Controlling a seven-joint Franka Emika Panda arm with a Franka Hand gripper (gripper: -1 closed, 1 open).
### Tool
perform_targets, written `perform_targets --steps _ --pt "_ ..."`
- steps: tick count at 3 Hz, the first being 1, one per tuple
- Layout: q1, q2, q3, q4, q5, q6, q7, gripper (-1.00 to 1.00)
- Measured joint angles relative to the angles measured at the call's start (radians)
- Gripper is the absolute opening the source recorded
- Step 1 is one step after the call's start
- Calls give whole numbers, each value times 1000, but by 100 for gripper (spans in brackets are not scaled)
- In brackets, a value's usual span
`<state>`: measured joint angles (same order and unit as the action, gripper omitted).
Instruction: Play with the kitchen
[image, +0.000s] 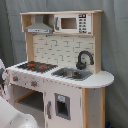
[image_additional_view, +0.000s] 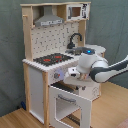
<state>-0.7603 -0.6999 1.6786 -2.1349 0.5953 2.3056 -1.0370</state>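
- The kitchen (image_additional_view: 55, 60) stands tall against a grey curtain (image: 115, 50) in both exterior views.
- In the second exterior view the oven door (image_additional_view: 67, 104) hangs open, swung out sideways.
- The arm (image_additional_view: 107, 69) reaches in from the second exterior view's right.
- Its gripper (image_additional_view: 74, 73) sits just in front of the counter edge, right above the open oven door.
- The gripper is together, but I cannot tell if it holds anything.
- The hob (image_additional_view: 51, 59) lies up and to the second exterior view's left of the gripper. The tap (image_additional_view: 74, 40) and sink are behind it.
- The door is long from side to side, and its top edge is just below the gripper.
- I think the next move is down to that door, or up to the knobs (image: 22, 80).
- There is open room over the floor (image_additional_view: 15, 117) in front. The counter edge is very close, so a bump could happen there.
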Motion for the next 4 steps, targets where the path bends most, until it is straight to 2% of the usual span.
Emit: perform_targets --steps 2,3,4 --pt "134 -2 -159 0 -121 -77 66 -100" --pt "184 -8 -211 -1 -188 -105 105 -100" --pt "216 -30 -257 -1 -277 -136 135 -100"
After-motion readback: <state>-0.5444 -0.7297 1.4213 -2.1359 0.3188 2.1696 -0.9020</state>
